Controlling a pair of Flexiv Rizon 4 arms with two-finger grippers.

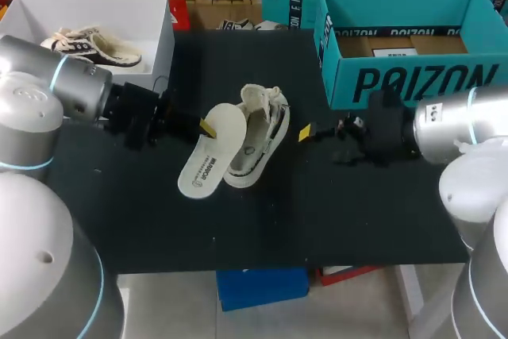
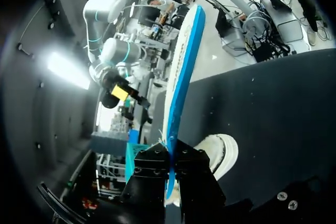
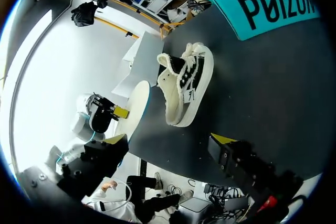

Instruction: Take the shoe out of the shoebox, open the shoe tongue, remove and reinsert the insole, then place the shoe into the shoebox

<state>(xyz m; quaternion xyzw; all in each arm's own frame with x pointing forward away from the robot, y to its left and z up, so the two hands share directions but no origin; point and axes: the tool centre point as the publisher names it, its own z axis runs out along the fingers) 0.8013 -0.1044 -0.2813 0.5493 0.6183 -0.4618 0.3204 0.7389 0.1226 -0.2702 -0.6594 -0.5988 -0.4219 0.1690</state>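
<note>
My left pincer [image 1: 208, 127] is clenched on one end of the cream foam insole with a blue underside [image 1: 210, 155]. The insole stretches out from it, just beside the cream canvas shoe with black stripes [image 1: 258, 136]. That shoe rests on the black table [image 1: 317, 212], out of its box, between my two pincers. My right pincer [image 3: 169, 140] hangs released near the shoe, fingers wide apart, holding nothing. Farther back on the right stands the teal cardboard shoebox [image 1: 413, 77]. At the far left is a white open box [image 1: 143, 17] holding pale shoes [image 1: 91, 45].

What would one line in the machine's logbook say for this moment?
left gripper: shut on white blue-backed insole | cream canvas shoe: on black table | right gripper: open | teal cardboard shoebox: no shoe inside
</note>
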